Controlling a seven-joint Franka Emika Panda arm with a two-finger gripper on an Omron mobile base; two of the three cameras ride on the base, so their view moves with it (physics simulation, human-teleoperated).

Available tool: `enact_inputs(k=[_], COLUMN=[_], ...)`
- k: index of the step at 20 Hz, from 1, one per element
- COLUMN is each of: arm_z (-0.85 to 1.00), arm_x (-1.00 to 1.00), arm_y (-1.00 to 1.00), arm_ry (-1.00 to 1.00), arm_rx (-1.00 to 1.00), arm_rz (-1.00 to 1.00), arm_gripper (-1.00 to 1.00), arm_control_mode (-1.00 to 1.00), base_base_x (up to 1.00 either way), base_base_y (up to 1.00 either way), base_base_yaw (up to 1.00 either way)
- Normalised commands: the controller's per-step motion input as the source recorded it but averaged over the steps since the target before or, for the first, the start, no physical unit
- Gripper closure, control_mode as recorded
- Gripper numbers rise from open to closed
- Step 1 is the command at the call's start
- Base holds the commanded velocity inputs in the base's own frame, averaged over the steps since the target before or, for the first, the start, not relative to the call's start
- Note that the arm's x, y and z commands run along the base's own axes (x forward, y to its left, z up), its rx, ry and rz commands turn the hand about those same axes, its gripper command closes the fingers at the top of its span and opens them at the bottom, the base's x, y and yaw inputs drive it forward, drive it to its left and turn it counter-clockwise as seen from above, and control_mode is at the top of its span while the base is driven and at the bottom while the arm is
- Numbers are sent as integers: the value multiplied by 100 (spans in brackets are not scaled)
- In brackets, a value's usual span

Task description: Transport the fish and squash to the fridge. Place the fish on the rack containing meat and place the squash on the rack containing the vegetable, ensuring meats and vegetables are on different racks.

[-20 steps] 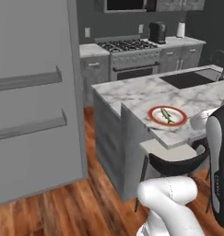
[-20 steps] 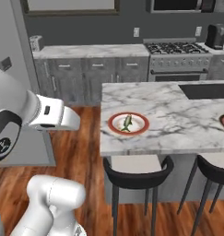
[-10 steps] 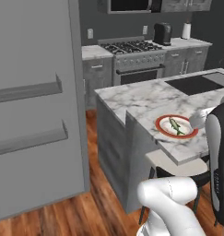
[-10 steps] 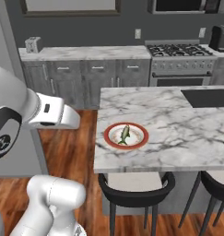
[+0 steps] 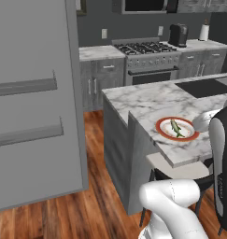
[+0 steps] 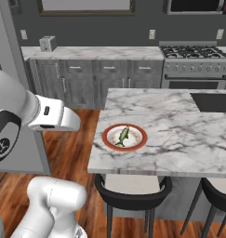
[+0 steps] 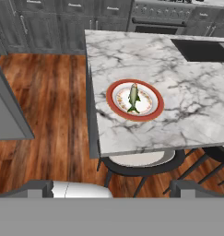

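The fish (image 7: 133, 97) is slender and grey-green and lies on a red-rimmed plate (image 7: 117, 87) near the front corner of the marble island. It also lies on the plate in the left base view (image 5: 175, 128) and in the right base view (image 6: 123, 135). My gripper (image 7: 113, 186) hovers high above and back from the island's front edge, open, with its dark fingertips (image 7: 38, 188) far apart and nothing between them. The fridge (image 5: 31, 107) stands at the left, showing a grey door with two bar rails. The squash is out of view.
A black stool (image 6: 133, 188) stands under the island's front edge, and a second one (image 6: 216, 195) to its right. A sink (image 7: 203, 50) is set into the island's far side. A stove (image 5: 147, 58) and grey cabinets (image 6: 96, 79) line the back wall. Wooden floor (image 7: 44, 97) lies between fridge and island.
The whole scene has shifted as the base drove: the fridge door now sits slightly further left and the island with the plate sits lower and closer. The fish stays on its plate.
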Motion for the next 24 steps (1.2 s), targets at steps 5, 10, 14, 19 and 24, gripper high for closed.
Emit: enact_inputs(k=[5,10,14,19,24], arm_z=[0,0,0,-3,-30], arm_x=[0,0,0,60,51], arm_y=[0,0,0,-30,-25], arm_ry=[0,0,0,14,21], arm_rx=[0,0,0,2,1], arm_rz=[0,0,0,1,0], arm_gripper=[-100,-100,-100,-100,-100], arm_control_mode=[100,100,100,-100,-100], base_base_x=[69,68,71,16,0], base_base_y=[-39,-27,-21,-4,0], base_base_yaw=[26,25,10,0,0])
